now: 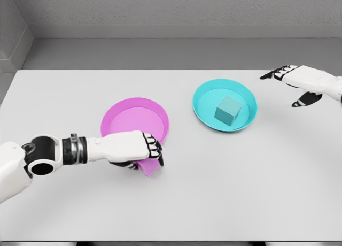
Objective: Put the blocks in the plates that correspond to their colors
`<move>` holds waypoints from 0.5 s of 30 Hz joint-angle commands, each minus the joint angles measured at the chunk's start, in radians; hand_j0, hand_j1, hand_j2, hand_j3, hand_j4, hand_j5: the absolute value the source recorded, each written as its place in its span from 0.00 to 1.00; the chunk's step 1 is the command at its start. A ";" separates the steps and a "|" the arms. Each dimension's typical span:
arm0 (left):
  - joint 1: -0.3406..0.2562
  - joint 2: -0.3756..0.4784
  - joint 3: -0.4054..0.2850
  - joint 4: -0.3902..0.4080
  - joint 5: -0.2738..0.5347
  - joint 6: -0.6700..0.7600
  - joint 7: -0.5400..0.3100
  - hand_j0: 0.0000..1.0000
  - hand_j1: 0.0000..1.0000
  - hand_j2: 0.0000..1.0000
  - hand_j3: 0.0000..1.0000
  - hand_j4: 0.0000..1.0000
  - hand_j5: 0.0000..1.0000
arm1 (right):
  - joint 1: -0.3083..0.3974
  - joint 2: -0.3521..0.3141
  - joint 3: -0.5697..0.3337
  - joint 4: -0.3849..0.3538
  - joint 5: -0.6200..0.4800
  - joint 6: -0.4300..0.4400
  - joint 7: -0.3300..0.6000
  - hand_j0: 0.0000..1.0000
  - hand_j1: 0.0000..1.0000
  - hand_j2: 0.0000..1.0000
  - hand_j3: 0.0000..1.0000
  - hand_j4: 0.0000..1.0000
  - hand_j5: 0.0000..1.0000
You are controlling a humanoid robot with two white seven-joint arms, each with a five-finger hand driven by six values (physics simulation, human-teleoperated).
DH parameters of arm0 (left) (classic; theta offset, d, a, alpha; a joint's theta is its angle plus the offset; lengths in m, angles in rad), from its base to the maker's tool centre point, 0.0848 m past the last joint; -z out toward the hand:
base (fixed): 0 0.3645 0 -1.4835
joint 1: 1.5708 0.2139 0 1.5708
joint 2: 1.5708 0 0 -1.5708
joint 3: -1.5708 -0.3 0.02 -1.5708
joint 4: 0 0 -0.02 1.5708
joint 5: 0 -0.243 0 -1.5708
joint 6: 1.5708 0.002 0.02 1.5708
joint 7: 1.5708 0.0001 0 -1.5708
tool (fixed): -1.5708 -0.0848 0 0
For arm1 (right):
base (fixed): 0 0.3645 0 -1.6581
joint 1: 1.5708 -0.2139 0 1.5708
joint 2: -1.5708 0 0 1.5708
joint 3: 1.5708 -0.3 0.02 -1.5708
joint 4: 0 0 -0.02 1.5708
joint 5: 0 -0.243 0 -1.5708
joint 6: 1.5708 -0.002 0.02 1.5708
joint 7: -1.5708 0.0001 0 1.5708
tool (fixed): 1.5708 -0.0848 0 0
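On the white bench [224,192], the left robot hand [140,150] gripped one pink block [151,169] beside the pink plate [134,117], apparently to drop it in. One teal block [228,110] sat in the teal plate [202,99]. The right robot hand [299,80] hung slack-fingered, holding nothing.

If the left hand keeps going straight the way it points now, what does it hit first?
Probably nothing. The left hand, shut on the pink block, points right across bare table. The pink plate lies just behind it and the cyan plate farther back, both apparently off that line, though depth is unclear.
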 commanded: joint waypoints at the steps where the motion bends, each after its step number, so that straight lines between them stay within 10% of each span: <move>1: 0.000 0.006 0.013 0.005 0.013 0.001 0.000 0.66 0.66 0.66 0.66 0.66 0.66 | 0.000 -0.009 -0.059 -0.034 -0.009 0.003 -0.031 1.00 1.00 1.00 1.00 1.00 1.00; 15: -0.057 0.003 0.042 0.112 0.025 0.001 0.000 0.66 0.66 0.66 0.66 0.66 0.66 | 0.109 -0.001 -0.194 -0.074 -0.009 0.003 -0.074 1.00 1.00 1.00 1.00 1.00 1.00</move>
